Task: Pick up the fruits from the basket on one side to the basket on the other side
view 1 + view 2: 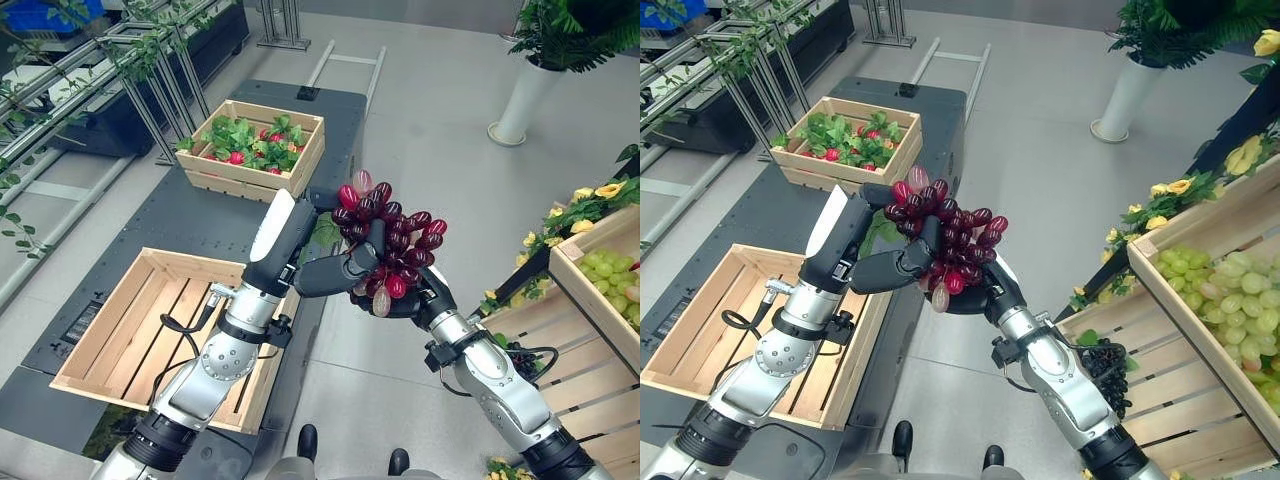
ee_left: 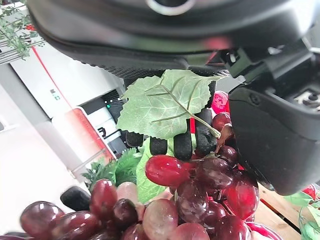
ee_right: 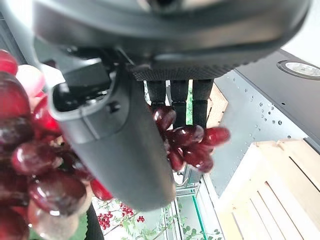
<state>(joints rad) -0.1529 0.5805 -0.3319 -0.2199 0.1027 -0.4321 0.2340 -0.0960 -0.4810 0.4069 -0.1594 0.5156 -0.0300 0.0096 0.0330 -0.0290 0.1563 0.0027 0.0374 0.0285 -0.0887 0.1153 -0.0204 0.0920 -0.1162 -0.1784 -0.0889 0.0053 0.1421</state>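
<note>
fingers point(image 2: 184, 142) of the left hand point(image 1: 335, 272) are curled round a bunch of red grapes point(image 1: 388, 240); the right hand point(image 1: 418, 300) cups the same bunch from beneath, its fingers point(image 3: 179, 102) bent about the fruit. the bunch is held in the air, above the floor, with two green leaves point(image 2: 167, 102) on its stem. left of the bunch, an empty slatted wooden crate point(image 1: 130, 325) sits on the dark table point(image 1: 190, 215). beyond the bunch, a second crate point(image 1: 258, 148) on that table holds red berries among green leaves. right of the bunch, a sloped wooden bin point(image 1: 1230, 255) holds green grapes point(image 1: 1230, 295), and dark grapes point(image 1: 1108, 368) lie on the slatted shelf below it.
</note>
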